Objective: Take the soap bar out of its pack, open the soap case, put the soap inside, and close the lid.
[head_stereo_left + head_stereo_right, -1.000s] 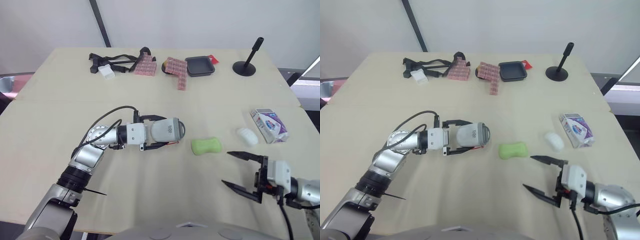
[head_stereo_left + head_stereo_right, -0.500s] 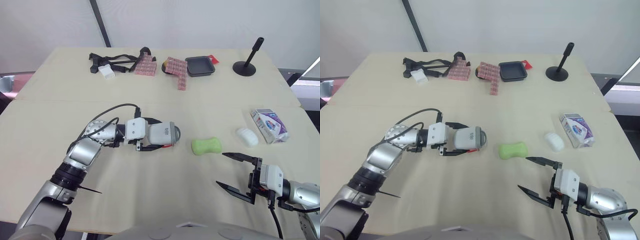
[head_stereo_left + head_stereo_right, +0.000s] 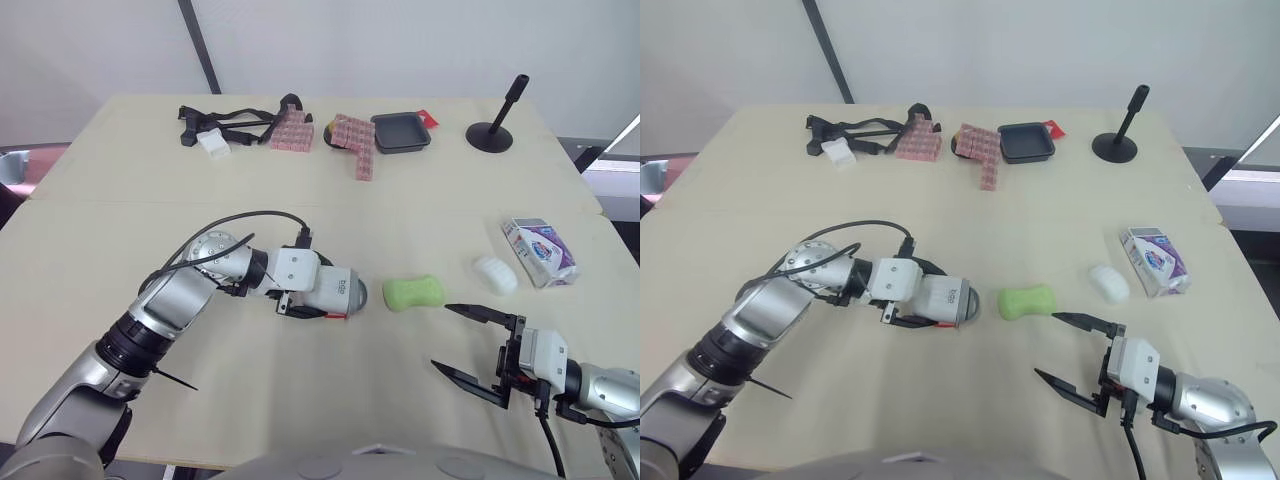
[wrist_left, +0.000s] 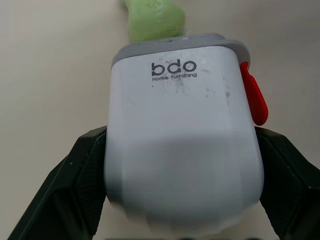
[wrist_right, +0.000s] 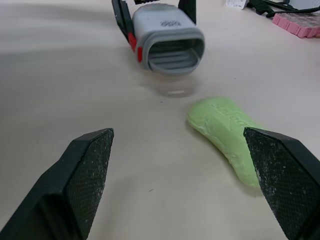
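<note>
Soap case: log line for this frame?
left gripper: shut on soap case | right gripper: open, empty | green soap bar: unpacked, outside case

Head pair looks down over the table (image 3: 450, 200) — both wrist views sit low, sharing the green soap (image 5: 227, 135).

The soap case (image 4: 182, 145) is smooth white plastic, faintly scuffed, and the soap bar (image 5: 227, 137) looks matt and waxy. The table (image 3: 300, 200) is matt and smooth; the pads (image 5: 90, 170) of the right gripper (image 3: 441, 336) are black with a fine rough grain.
</note>
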`<act>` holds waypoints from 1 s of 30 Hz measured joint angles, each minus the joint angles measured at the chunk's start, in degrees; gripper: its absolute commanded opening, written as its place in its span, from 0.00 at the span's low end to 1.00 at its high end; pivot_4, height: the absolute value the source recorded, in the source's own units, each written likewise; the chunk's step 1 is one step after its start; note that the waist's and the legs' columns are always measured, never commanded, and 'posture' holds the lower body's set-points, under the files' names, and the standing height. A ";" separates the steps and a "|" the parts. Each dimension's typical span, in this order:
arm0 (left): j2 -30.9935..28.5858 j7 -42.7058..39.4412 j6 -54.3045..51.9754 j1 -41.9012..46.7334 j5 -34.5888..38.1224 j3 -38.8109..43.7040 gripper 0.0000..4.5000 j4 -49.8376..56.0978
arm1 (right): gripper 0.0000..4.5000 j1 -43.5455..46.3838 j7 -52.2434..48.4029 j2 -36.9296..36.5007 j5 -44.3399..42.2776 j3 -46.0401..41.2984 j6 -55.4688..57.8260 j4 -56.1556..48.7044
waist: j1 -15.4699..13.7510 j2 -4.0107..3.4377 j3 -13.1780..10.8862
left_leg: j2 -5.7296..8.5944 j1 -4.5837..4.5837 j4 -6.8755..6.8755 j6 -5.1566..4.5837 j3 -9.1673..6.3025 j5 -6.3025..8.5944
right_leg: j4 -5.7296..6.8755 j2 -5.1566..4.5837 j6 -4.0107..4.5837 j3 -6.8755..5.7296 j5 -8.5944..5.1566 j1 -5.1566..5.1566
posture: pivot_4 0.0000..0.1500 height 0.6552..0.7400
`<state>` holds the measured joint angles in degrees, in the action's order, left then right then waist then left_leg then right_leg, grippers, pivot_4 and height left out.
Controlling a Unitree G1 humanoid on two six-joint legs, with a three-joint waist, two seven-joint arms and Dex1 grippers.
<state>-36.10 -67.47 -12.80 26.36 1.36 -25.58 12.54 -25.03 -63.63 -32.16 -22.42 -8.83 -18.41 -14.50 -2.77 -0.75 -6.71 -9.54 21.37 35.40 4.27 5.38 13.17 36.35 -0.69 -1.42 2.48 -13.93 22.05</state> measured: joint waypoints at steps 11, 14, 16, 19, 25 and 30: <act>0.43 0.38 -7.07 2.84 -1.09 -0.39 0.77 2.44 | 0.99 -0.67 1.00 0.23 -0.08 1.55 -0.50 0.91 | -0.02 0.00 0.00 | 0.02 0.00 -0.06 0.03 0.00 -0.01 | -0.06 0.00 0.00 0.00 0.00 -0.01 | 1.00 1.00; -0.12 -0.41 -9.09 3.20 -1.20 -1.19 0.77 3.75 | 0.99 -1.05 1.07 0.23 -0.06 1.60 -0.80 1.80 | -0.04 0.00 0.00 | 0.02 0.00 -0.06 0.03 -0.01 -0.01 | -0.07 0.00 0.00 0.00 0.00 -0.02 | 1.00 1.00; -0.46 -0.95 -10.76 4.20 -1.61 -2.47 0.77 4.41 | 0.99 -0.98 1.10 0.23 -0.02 1.66 -1.04 2.28 | -0.04 0.00 0.00 | 0.03 -0.01 -0.07 0.03 -0.01 -0.01 | -0.08 -0.01 0.00 -0.01 0.00 -0.04 | 1.00 1.00; -0.82 -1.46 -11.89 5.66 -2.53 -3.30 0.77 4.50 | 0.99 -0.76 1.13 0.22 0.13 1.67 -1.43 2.77 | -0.02 0.01 -0.01 | 0.03 -0.01 -0.07 0.04 -0.02 -0.02 | -0.08 -0.01 0.00 -0.01 0.00 -0.04 | 1.00 1.00; -0.66 -1.35 -13.07 9.22 -5.37 -5.89 0.77 4.50 | 0.99 -0.16 1.12 0.22 0.51 1.74 -2.14 4.04 | -0.06 0.01 -0.01 | 0.04 0.00 -0.08 0.04 -0.02 -0.02 | -0.11 -0.01 0.00 -0.01 0.00 -0.06 | 1.00 1.00; -0.69 -1.97 -13.18 10.37 -6.49 -7.18 0.77 4.70 | 0.99 -0.28 1.07 0.22 0.71 1.86 -3.01 4.42 | -0.08 0.01 -0.01 | 0.04 0.00 -0.10 0.04 -0.02 -0.02 | -0.14 -0.01 0.00 -0.01 0.00 -0.06 | 1.00 1.00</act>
<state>-36.79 -69.44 -25.98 36.73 -5.14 -32.76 17.24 -25.31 -62.56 -31.94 -21.72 -6.96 -21.42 -10.07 -2.86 -0.74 -6.72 -9.50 21.37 35.30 4.31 5.36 13.16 36.21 -0.70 -1.42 2.47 -13.92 21.99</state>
